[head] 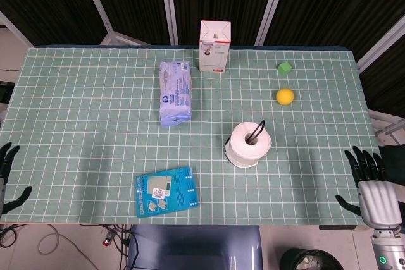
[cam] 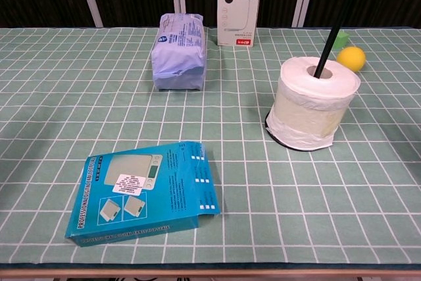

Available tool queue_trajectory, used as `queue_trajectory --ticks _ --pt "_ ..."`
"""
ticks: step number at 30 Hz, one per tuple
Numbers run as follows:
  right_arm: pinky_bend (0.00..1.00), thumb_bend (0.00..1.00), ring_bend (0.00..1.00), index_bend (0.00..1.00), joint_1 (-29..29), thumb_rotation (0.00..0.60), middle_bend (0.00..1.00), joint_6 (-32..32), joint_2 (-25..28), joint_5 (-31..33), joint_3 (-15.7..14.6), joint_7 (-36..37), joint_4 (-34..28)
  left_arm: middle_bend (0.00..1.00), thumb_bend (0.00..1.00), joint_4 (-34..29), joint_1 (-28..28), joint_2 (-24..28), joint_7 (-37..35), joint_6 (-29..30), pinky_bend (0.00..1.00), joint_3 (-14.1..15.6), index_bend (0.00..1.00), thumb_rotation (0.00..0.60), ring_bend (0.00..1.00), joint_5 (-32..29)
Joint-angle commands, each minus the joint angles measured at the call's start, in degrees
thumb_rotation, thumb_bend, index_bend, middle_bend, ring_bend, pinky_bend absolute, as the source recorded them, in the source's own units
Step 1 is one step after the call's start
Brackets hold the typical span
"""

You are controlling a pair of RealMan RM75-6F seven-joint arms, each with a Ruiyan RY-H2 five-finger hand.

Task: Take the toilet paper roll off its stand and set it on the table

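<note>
1. Still on its stand (head: 259, 132): roll (head: 249, 143), upright on the bench (head: 88, 112), with the black rod rising through its core and the dark base showing under its near edge.
2. Right of the roll and nearer the front edge, off the bench corner: right hand (head: 371, 189), palm silver, back upward, dark fingers (head: 361, 160) spread apart and pointing away from the robot, thumb out toward the roll's side. Holding nothing, well apart from the roll.
3. Far left of the roll, off the bench's other front corner: left hand (head: 7, 178), only partly in frame. Dark fingers (head: 7, 154) apart and raised, thumb jutting out toward the bench, nothing held.
4. Neither hand visible in the chest view; only the roll (cam: 311, 102) on its stand (cam: 334, 31) there, rod leaning up to the right out of the core.
5. Left of the roll and nearer the front: blue box (head: 166, 191), lying flat, slightly skewed.
6. Behind and left of the roll: pale blue pack (head: 174, 93), lying lengthwise.
7. Behind the roll at the far edge: white carton (head: 214, 45), upright.
8. Behind and right of the roll: yellow ball (head: 285, 96), and beyond it a green cube (head: 285, 67).
</note>
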Motion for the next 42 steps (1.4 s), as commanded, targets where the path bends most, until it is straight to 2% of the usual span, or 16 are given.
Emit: queue_trajectory --ticks 1,7,10,15,18,22,31,36,42 --pt "0.0 0.0 0.0 0.0 -0.03 0.6 0.0 -0.28 -0.08 0.42 -0.01 0.22 -0.16 0.0 0.22 -0.17 0.13 0.07 0.01 0.3 0.0 0.09 0.05 0.6 0.0 0.31" --pt "0.0 0.0 0.0 0.0 -0.22 0.6 0.0 -1.89 -0.09 3.14 0.17 4.12 -2.12 0.0 0.22 -0.61 0.58 0.39 -0.32 0.95 0.0 0.62 0.05 0.6 0.0 1.25" --pt "0.0 0.0 0.0 0.0 0.15 0.6 0.0 -3.97 0.28 4.87 0.35 9.33 -4.06 0.0 0.22 -0.71 0.77 0.5 -0.6 1.39 0.0 0.45 0.05 0.6 0.0 1.13" --pt "0.0 0.0 0.0 0.0 3.38 0.6 0.0 -12.03 1.5 8.73 2.29 26.48 -6.47 0.0 0.22 -0.6 0.43 0.36 -0.29 0.73 0.0 0.87 0.05 0.6 0.0 1.98" --pt "0.0 0.0 0.0 0.0 7.1 0.6 0.0 -20.15 2.75 10.84 4.43 42.65 -6.65 0.0 0.22 -0.6 0.53 0.21 -0.08 0.93 0.0 0.97 0.05 0.6 0.0 2.21" --pt "0.0 0.0 0.0 0.0 11.1 0.6 0.0 -26.32 1.79 11.97 6.67 51.5 -3.74 0.0 0.22 -0.62 0.65 0.14 0.08 1.04 0.0 0.72 0.05 0.6 0.0 1.59" --pt "0.0 0.0 0.0 0.0 17.43 0.6 0.0 -33.64 -8.49 16.8 9.02 53.23 1.77 0.0 0.22 -0.64 0.55 0.11 0.06 0.73 0.0 0.43 0.05 0.6 0.0 0.91" --pt "0.0 0.0 0.0 0.0 19.71 0.6 0.0 -34.9 -14.93 18.9 9.64 51.1 6.01 0.0 0.22 -0.69 0.6 0.35 -0.35 0.76 0.0 0.26 0.05 0.6 0.0 0.56" --pt "0.0 0.0 0.0 0.0 21.38 0.6 0.0 -35.87 -19.32 19.76 9.89 49.22 9.03 0.0 0.22 -0.63 0.5 0.31 -0.33 0.52 0.0 0.06 0.05 0.6 0.0 0.11"
